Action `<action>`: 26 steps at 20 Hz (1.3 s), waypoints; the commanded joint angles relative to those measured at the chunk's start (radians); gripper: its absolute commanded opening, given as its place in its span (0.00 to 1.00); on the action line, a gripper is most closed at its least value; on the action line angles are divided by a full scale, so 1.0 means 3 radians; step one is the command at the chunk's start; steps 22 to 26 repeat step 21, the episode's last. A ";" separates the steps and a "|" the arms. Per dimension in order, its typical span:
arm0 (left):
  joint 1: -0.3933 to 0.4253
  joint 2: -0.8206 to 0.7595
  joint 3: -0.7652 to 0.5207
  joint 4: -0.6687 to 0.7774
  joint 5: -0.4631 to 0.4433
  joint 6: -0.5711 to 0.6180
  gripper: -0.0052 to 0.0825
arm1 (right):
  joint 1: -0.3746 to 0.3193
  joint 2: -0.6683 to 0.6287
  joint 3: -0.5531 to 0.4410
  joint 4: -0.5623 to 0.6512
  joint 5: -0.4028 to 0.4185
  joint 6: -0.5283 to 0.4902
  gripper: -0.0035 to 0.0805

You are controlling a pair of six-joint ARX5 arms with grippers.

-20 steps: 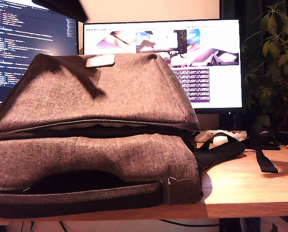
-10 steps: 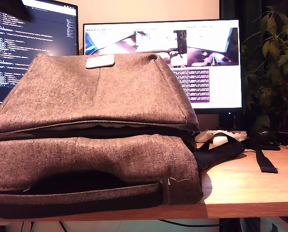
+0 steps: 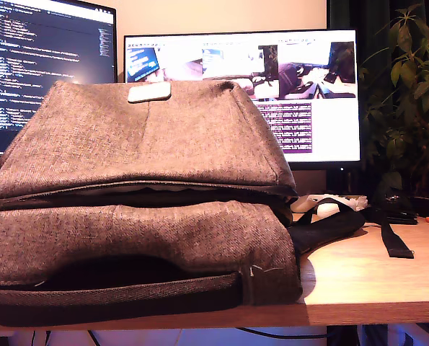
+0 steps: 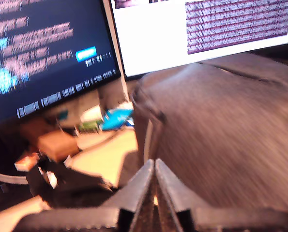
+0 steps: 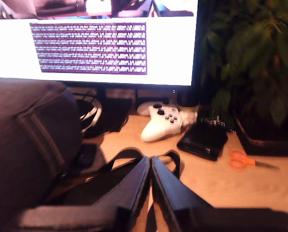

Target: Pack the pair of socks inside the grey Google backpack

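The grey Google backpack [image 3: 149, 158] lies on the wooden desk and fills the exterior view's left and middle. Its white patch [image 3: 149, 91] faces up, and a dark opening [image 3: 142, 193] runs across its front. The pair of socks is out of view in every frame. Neither arm shows in the exterior view. My first gripper [image 4: 154, 163] is shut with nothing in it, hovering beside the backpack [image 4: 221, 135]; that view is blurred. My second gripper [image 5: 150, 158] is shut and empty, above a black strap [image 5: 129, 162] next to the backpack [image 5: 27, 145].
Two lit monitors [image 3: 308, 94] stand behind the backpack. A white game controller [image 5: 160, 123], a black case [image 5: 203, 140] and orange scissors [image 5: 243, 159] lie on the desk. A plant [image 3: 405, 94] stands at the exterior view's right. Black straps [image 3: 387, 238] trail there too.
A dark arm at the exterior view's top left, casting a shadow on the backpack, drew away to the corner and has left that view. The backpack has not moved.
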 commanded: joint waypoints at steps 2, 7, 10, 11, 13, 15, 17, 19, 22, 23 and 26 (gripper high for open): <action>0.0004 -0.0436 -0.0089 -0.0179 -0.0058 -0.0102 0.03 | 0.0001 -0.0430 -0.0069 -0.0295 0.0000 -0.0018 0.03; 0.0004 -0.0952 -0.0089 -0.0549 -0.0055 -0.0098 0.03 | 0.0001 -0.0902 -0.0065 -0.0657 0.0000 -0.0033 0.03; 0.0004 -0.1038 -0.0089 -0.0811 -0.0052 -0.0098 0.03 | 0.0001 -0.0904 -0.0065 -0.0830 -0.0003 -0.0033 0.03; 0.0004 -0.1038 -0.0089 -0.0888 -0.0052 -0.0098 0.03 | 0.0001 -0.0899 -0.0065 -0.0917 -0.0003 -0.0033 0.03; 0.0004 -0.1030 -0.0089 -0.1053 -0.0053 -0.0098 0.03 | 0.0001 -0.0893 -0.0065 -0.1136 -0.0001 -0.0033 0.03; 0.0004 -0.1031 -0.0089 -0.1232 -0.0053 -0.0098 0.03 | 0.0001 -0.0893 -0.0065 -0.1361 -0.0003 -0.0033 0.03; 0.0004 -0.1031 -0.0089 -0.1409 -0.0052 -0.0098 0.03 | 0.0001 -0.0893 -0.0065 -0.1584 -0.0003 -0.0033 0.03; 0.0004 -0.1031 -0.0089 -0.1562 -0.0052 -0.0098 0.03 | 0.0001 -0.0893 -0.0065 -0.1799 -0.0003 -0.0033 0.03; 0.0004 -0.1031 -0.0089 -0.1578 -0.0053 -0.0098 0.03 | 0.0001 -0.0891 -0.0065 -0.1882 -0.0003 -0.0033 0.03; 0.0004 -0.1031 -0.0089 -0.1578 -0.0053 -0.0098 0.03 | 0.0001 -0.0891 -0.0065 -0.1882 -0.0003 -0.0033 0.03; 0.0004 -0.1031 -0.0089 -0.1578 -0.0053 -0.0098 0.03 | 0.0001 -0.0891 -0.0065 -0.1882 -0.0003 -0.0033 0.03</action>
